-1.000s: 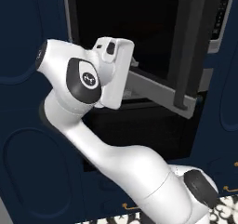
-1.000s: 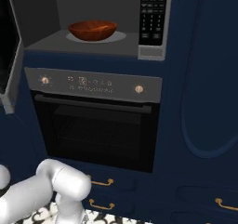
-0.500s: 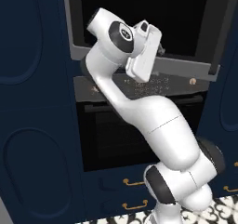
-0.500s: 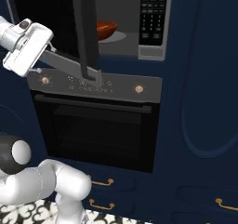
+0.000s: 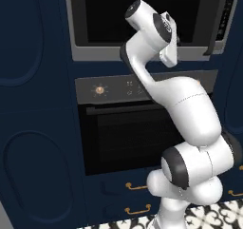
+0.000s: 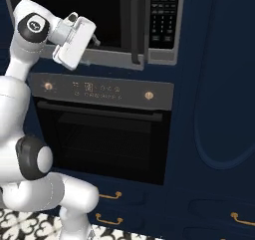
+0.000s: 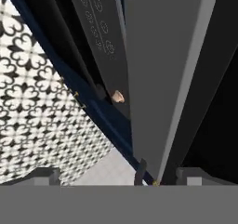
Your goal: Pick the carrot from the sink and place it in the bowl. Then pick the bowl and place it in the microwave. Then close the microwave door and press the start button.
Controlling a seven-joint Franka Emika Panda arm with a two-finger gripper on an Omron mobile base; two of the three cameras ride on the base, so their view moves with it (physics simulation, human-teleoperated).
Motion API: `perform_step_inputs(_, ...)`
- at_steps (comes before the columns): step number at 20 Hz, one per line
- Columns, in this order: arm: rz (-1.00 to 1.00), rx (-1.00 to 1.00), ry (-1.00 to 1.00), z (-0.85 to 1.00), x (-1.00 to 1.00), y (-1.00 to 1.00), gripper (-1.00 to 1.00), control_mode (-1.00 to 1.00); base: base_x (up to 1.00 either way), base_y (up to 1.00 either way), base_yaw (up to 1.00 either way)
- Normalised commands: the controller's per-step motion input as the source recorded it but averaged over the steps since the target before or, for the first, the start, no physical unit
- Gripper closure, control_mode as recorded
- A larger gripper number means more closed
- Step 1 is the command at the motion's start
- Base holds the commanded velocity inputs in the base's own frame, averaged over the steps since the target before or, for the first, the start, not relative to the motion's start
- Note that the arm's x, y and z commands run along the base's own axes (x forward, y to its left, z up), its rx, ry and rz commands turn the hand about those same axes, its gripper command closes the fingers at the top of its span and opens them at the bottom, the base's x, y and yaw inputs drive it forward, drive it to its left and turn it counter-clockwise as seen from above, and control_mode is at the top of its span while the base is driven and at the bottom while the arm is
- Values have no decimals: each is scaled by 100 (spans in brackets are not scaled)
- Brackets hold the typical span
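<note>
Black keypad panel [image 6: 162, 16]: markings too small to read.

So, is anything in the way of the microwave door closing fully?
Nothing visible is. The microwave door is slightly ajar, its free edge just off the keypad panel, and the narrow gap looks free. The gripper is at the door's front.

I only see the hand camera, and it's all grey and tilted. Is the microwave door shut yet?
Observer: Not quite. In the right base view, the microwave door juts out a little beside the keypad.
Operator: Where's the gripper?
Observer: The gripper is at the door's bottom frame.
Operator: What's underneath?
Observer: The oven, with its dark glass door closed.
</note>
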Motion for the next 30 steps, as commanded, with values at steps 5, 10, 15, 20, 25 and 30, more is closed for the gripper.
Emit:
perform_step_inputs(5, 45, 0, 0, -12, 74, -85, -100, -100, 0, 0, 0)
perform_step_inputs(10, 41, 0, 0, -17, 61, -44, -100, -100, 0, 0, 0)
perform_step_inputs(15, 21, 0, 0, -7, 51, 11, -100, -100, 0, 0, 0)
perform_step_inputs(20, 17, 15, -5, 29, -74, 17, -100, -100, 0, 0, 0)
perform_step_inputs(25, 15, 40, -8, 45, -95, -29, -100, -100, 0, 0, 0)
perform_step_inputs(30, 14, 42, -21, 10, -40, -91, -100, -100, 0, 0, 0)
